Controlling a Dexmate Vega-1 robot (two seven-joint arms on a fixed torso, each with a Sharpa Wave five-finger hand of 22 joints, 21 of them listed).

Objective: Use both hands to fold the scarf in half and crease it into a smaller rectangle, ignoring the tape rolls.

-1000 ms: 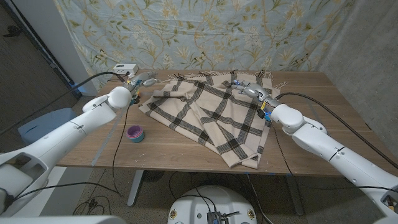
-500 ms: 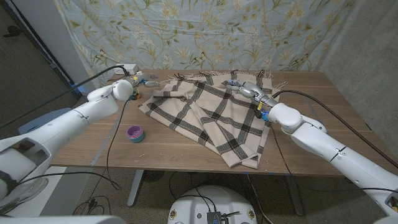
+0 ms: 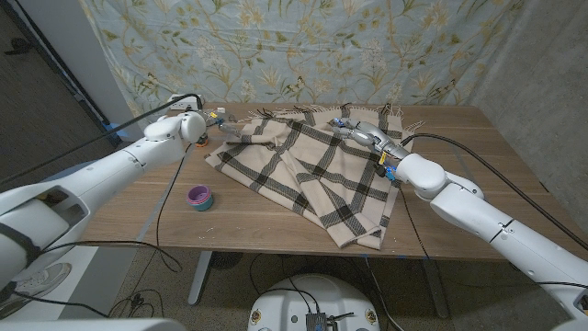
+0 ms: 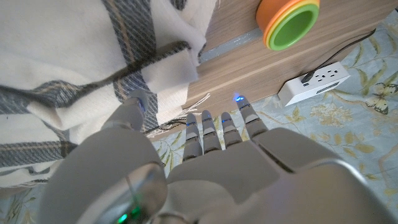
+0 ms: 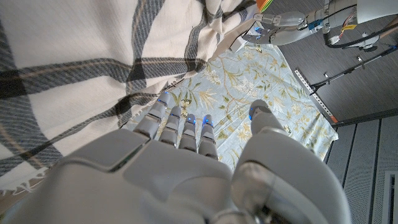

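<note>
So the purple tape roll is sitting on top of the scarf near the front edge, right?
Not quite. The purple tape roll is near the front edge, but it sits on the bare table, apart from the scarf and toward the robot's left of it. The head view shows this.

The scarf (image 3: 308, 170) is cream with a dark, wide plaid of crossing stripes and a short fringe along its far edge. It lies loosely spread and rumpled across the middle of the counter (image 3: 459, 198), angled from the far left toward the near right, with overlapping layers and raised folds rather than a flat sheet. Its near corner reaches the counter's front edge.
</note>
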